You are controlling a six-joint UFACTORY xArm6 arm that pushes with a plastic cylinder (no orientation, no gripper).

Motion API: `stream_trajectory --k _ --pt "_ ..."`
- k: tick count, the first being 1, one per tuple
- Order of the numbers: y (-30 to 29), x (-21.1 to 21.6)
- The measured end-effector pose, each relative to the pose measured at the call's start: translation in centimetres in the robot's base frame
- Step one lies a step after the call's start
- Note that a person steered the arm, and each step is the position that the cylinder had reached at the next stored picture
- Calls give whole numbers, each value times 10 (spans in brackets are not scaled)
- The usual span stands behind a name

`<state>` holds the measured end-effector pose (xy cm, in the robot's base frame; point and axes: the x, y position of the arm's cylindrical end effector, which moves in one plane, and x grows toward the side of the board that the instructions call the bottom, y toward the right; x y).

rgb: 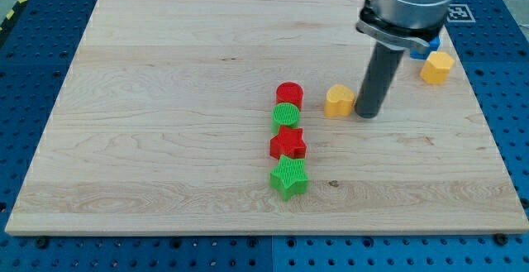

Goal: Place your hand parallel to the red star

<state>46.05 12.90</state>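
The red star point(288, 144) lies near the middle of the wooden board point(165, 98), third in a short column running down the view: a red cylinder point(289, 95), a green cylinder point(286, 116), the red star, then a green star point(288, 177). My tip point(367, 114) rests on the board to the right of the column, right beside a yellow block point(338, 101). The tip stands to the upper right of the red star, apart from it.
A yellow hexagonal block point(436, 68) sits near the board's right edge at the view's top right. A blue block point(428, 47) shows partly behind the arm there. A blue pegboard table point(33, 65) surrounds the board.
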Motion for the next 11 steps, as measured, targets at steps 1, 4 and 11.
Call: stream_trajectory --k 1,4,11 --pt "-4 -3" --pt "41 23" --pt "163 73"
